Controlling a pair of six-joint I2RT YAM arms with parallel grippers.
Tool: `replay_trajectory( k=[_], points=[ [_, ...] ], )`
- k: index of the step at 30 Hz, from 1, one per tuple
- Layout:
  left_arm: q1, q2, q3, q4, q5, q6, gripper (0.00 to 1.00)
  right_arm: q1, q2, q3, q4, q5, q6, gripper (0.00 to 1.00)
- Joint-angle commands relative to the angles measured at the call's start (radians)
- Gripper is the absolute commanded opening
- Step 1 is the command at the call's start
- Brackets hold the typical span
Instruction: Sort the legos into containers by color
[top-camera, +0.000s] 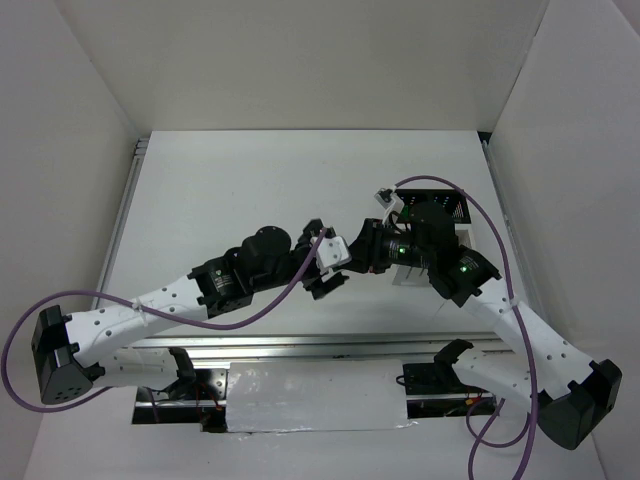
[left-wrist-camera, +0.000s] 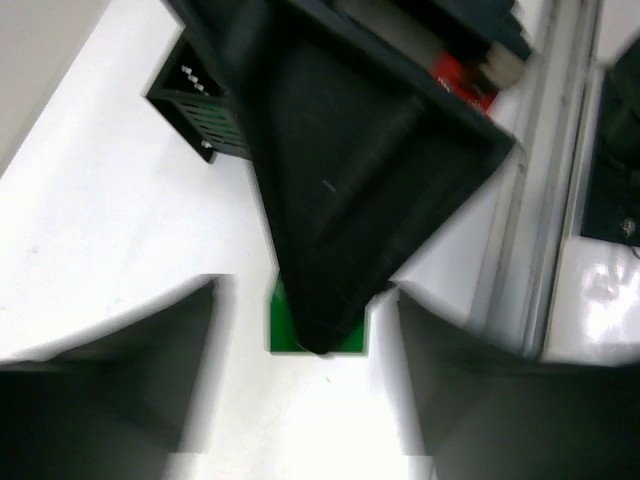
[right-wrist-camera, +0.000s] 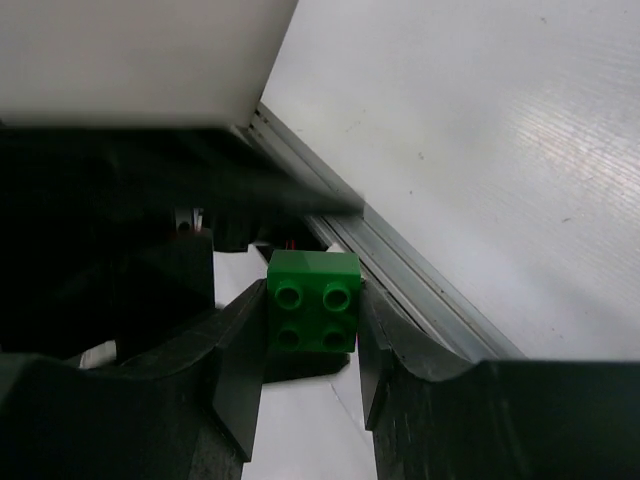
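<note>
Right wrist view: the right hand (right-wrist-camera: 310, 322) pinches a green lego brick (right-wrist-camera: 312, 308) between its fingertips, seemingly to carry it for sorting; the left hand (left-wrist-camera: 305, 300) is spread, flanking it.

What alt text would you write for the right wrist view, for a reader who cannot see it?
A green four-stud brick is gripped between the right gripper's black fingers. Beyond it, a metal rail runs diagonally beside a white surface.
</note>
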Motion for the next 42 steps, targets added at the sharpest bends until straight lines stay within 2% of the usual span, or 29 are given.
replay_trajectory(
  k=[1,3,4,7,8,9,12,13,15,18,22,28,29,33,38,42],
  points=[
    [-0.005,-0.032,0.011,0.159,-0.091,-0.063,0.99,0.009,-0.001,-0.002,0.051,-0.023,-0.023,0.0],
    [-0.005,-0.023,0.023,0.151,-0.177,-0.101,1.0,-0.01,0.009,0.004,0.028,0.036,-0.052,0.0],
    [-0.005,-0.009,0.034,0.128,-0.214,-0.121,0.99,-0.021,0.016,0.02,0.01,0.133,-0.064,0.0],
    [-0.005,0.014,0.095,0.062,-0.438,-0.256,0.99,-0.101,0.065,0.068,-0.082,0.315,-0.092,0.0],
    [-0.005,0.018,0.121,-0.003,-0.508,-0.293,1.0,-0.131,0.09,0.076,-0.1,0.4,-0.089,0.0],
    [-0.003,0.021,0.137,-0.045,-0.662,-0.383,1.0,-0.165,0.104,0.085,-0.104,0.427,-0.087,0.0],
    [0.013,0.02,0.192,-0.266,-0.841,-0.559,1.0,-0.265,0.174,0.117,-0.101,0.623,-0.075,0.0],
    [0.02,0.005,0.2,-0.319,-0.86,-0.598,1.0,-0.286,0.202,0.148,-0.104,0.663,-0.075,0.0],
    [0.049,-0.02,0.204,-0.46,-0.871,-0.681,1.0,-0.354,0.302,0.188,-0.13,0.737,-0.077,0.0],
    [0.078,-0.093,0.186,-0.606,-0.855,-0.727,1.0,-0.414,0.402,0.272,-0.159,0.812,-0.092,0.0],
    [0.106,-0.231,0.125,-0.743,-0.877,-0.75,1.0,-0.472,0.459,0.362,-0.177,0.805,-0.132,0.0],
    [0.121,-0.399,-0.088,-0.699,-0.903,-0.772,1.0,-0.529,0.502,0.442,-0.202,0.694,-0.192,0.02],
    [0.138,-0.4,-0.092,-0.687,-0.876,-0.743,0.99,-0.529,0.521,0.455,-0.209,0.691,-0.196,0.03],
    [0.181,-0.35,-0.09,-0.696,-0.909,-0.734,0.99,-0.529,0.571,0.514,-0.234,0.685,-0.207,0.05],
    [0.248,-0.296,-0.083,-0.702,-0.883,-0.734,1.0,-0.529,0.607,0.515,-0.242,0.673,-0.204,0.08],
    [0.325,-0.336,-0.101,-0.65,-0.793,-0.698,1.0,-0.526,0.613,0.502,-0.237,0.645,-0.206,0.11]
  ],
)
